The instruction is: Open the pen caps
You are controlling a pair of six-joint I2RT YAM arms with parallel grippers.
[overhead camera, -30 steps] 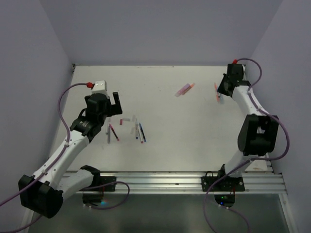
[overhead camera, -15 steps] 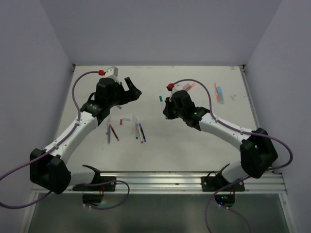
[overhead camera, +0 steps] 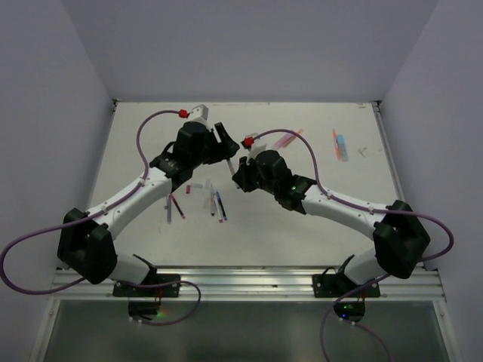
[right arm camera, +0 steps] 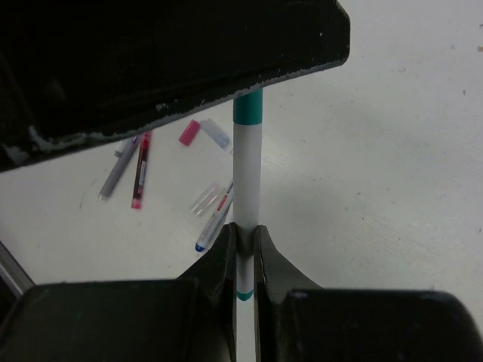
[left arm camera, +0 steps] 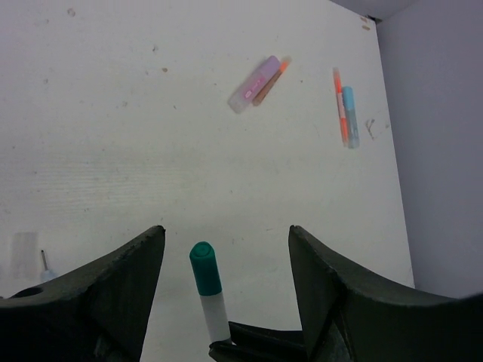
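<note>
1. The right gripper (right arm camera: 243,235) is clamping its jaws tight on the barrel of a white-bodied pen (right arm camera: 247,173), close to the tail end, and is holding it up off the table (overhead camera: 287,241) near the middle.
2. In the right wrist view the pen's long axis is running from 6 o'clock at the grip to 12 o'clock. The teal cap (left arm camera: 204,268) is sitting on the far, 12 o'clock end, partly under the other arm's black body.
3. The left gripper (left arm camera: 224,235) is standing wide open and grasping nothing. In its own camera the cap is rising from 6 o'clock and leaning a touch toward 11. It is lying in the gap between the two fingers and seems to be touching neither.
4. From overhead the left gripper is sitting at about 11 o'clock of the right one, the two nearly meeting, so the left is the one placed at the cap end.
5. To my eye the coming move is calling for the left jaws to shut on the cap and draw it off along that axis, away from the right grip.
6. A few loose pens (overhead camera: 216,204) are lying at 7 o'clock of the grippers. A purple marker (left arm camera: 253,84) and an orange pen (left arm camera: 340,105) are lying side by side, toward 2 o'clock.
</note>
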